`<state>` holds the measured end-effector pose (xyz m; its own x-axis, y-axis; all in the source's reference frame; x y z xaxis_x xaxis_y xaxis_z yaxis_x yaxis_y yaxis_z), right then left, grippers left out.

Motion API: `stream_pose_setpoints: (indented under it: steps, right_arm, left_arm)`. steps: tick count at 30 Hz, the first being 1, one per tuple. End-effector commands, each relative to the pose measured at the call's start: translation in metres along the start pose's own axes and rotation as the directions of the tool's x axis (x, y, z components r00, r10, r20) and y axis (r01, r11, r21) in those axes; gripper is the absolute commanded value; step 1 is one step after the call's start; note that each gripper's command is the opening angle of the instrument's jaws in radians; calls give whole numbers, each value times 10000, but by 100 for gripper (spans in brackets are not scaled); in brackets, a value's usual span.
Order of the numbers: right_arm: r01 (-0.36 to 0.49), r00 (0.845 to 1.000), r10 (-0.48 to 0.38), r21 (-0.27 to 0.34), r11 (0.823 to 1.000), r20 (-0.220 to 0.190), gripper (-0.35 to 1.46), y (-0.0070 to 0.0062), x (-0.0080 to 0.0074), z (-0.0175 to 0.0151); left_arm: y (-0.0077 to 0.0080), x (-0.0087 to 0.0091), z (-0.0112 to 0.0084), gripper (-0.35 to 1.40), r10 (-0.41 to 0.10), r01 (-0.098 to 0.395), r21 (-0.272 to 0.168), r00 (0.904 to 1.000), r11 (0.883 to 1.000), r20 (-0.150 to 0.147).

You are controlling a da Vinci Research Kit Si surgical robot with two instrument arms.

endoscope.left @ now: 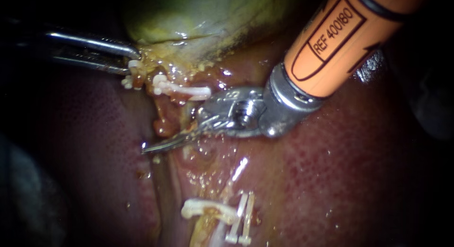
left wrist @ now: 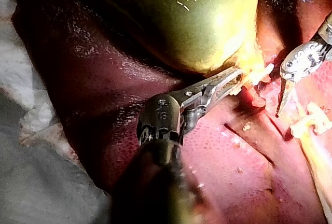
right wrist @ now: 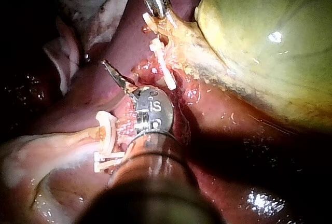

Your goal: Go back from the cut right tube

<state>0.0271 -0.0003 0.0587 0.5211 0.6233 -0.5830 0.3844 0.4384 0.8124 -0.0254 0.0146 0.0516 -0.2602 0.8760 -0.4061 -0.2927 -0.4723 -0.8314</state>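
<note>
The greenish gallbladder (endoscope.left: 198, 15) lies over the red liver (endoscope.left: 354, 171). My left instrument (endoscope.left: 134, 61) has its jaws shut on the yellowish tissue at the gallbladder's neck, also seen in the left wrist view (left wrist: 236, 79). My right instrument (endoscope.left: 158, 144), on an orange shaft, holds two thin curved blades together; they lie over the gap below a white clip (endoscope.left: 182, 90). That clip sits on a tube stump near the gallbladder. Further white clips (endoscope.left: 210, 210) sit on the lower stump. In the right wrist view the blades (right wrist: 115, 76) point away from those clips (right wrist: 105, 130).
A small white clip (endoscope.left: 127, 81) sits just under my left instrument's jaws. White gauze (left wrist: 31, 125) lies beside the liver behind my left instrument. The liver surface is wet and shiny around the dissected groove.
</note>
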Motion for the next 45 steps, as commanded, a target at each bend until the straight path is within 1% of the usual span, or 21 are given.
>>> stream_pose_setpoints:
  steps: [1, 5, 6, 8, 11, 14, 15, 19, 23, 26, 28, 29, 30, 32, 33, 35, 36, 38, 40, 44, 45]
  right_arm:
    - [6, 10000, -6, 2, 10000, 1, -35, 0, -1, 0]
    - [46, 10000, -46, 27, 10000, 40, -35, -3, -7, 1]
    - [61, 10000, -61, -39, 10000, -15, -35, -4, -9, 2]
    - [91, 9996, -95, -151, 9998, -247, 39, -6, -14, 2]
    - [115, 9976, -128, -196, 9997, -687, 98, -10, -16, 2]
    - [87, 9964, -131, -529, 9986, -842, 119, -17, -18, 1]
    - [248, 9955, -309, -689, 9973, -893, 125, -19, -19, 1]
    - [761, 9887, -956, -1628, 9837, -1156, 138, -27, -22, 0]
    - [1640, 9716, -2047, -2860, 9441, -1184, 145, -39, -27, -2]
    - [2357, 9529, -2878, -3639, 9011, -954, 145, -50, -33, -8]
    - [2885, 9358, -3458, -4147, 8630, -687, 145, -59, -38, -14]
    - [3053, 9294, -3645, -4346, 8473, -578, 145, -63, -41, -18]
    - [3340, 9175, -3956, -4610, 8222, -409, 145, -68, -44, -23]
    - [3644, 9086, -4178, -4937, 7896, 24, 145, -76, -49, -31]
    - [3918, 9005, -4329, -5097, 7660, 416, 145, -82, -51, -37]
    - [4186, 8964, -4302, -5229, 7425, 1068, 145, -89, -53, -46]
    - [4327, 8941, -4218, -5330, 7271, 1504, 145, -94, -52, -52]
    - [4582, 8853, -4163, -5407, 7055, 2070, 145, -100, -52, -62]
    - [4794, 8758, -4128, -5491, 6846, 2500, 145, -108, -51, -72]
    - [4867, 8718, -4049, -5809, 6524, 2756, 145, -121, -52, -90]
    - [4846, 8730, -4006, -5886, 6471, 2782, 145, -124, -52, -95]
  left_arm:
    - [0, 0, 0, -35, 0, 0, 0, 10000, 10000, -2]
    - [0, 0, 0, -35, 0, 0, -2, 10000, 10000, -1]
    - [0, 0, 0, -35, 1, -1, -2, 10000, 10000, -1]
    - [0, 0, -1, -35, 1, -1, -3, 10000, 10000, 0]
    - [0, 0, -1, -35, 2, -2, -5, 10000, 10000, 1]
    - [0, 0, -2, -35, 3, -3, -10, 10000, 10000, 4]
    - [-1, 0, -2, -35, 4, -4, -14, 10000, 10000, 6]
    - [-1, 0, -2, -35, 4, -4, -16, 10000, 10000, 7]
    - [-1, 0, -3, -35, 5, -5, -19, 10000, 10000, 9]
    - [-1, 0, -3, -35, 6, -6, -22, 10000, 10000, 10]
    - [-1, 0, -4, -35, 8, -7, -24, 10000, 10000, 12]
    - [-1, -1, -4, -35, 8, -8, -25, 10000, 10000, 12]
    - [-2, -1, -4, -35, 9, -9, -27, 10000, 10000, 13]
    - [-2, -1, -4, -35, 10, -10, -30, 10000, 10000, 15]
    - [-2, -1, -5, -35, 11, -11, -32, 10000, 10000, 16]
    - [-2, -1, -5, -35, 11, -11, -33, 10000, 10000, 17]
    - [-2, -1, -5, -35, 12, -12, -34, 10000, 10000, 17]
    - [-2, -1, -5, -35, 13, -13, -8, 10000, 10000, 4]
    - [-3, -1, -5, -35, 13, -13, -8, 10000, 10000, 4]
    - [-3, -1, -6, -35, 14, -14, -10, 10000, 10000, 6]
    - [-3, -1, -6, -35, 14, -14, -10, 10000, 10000, 6]
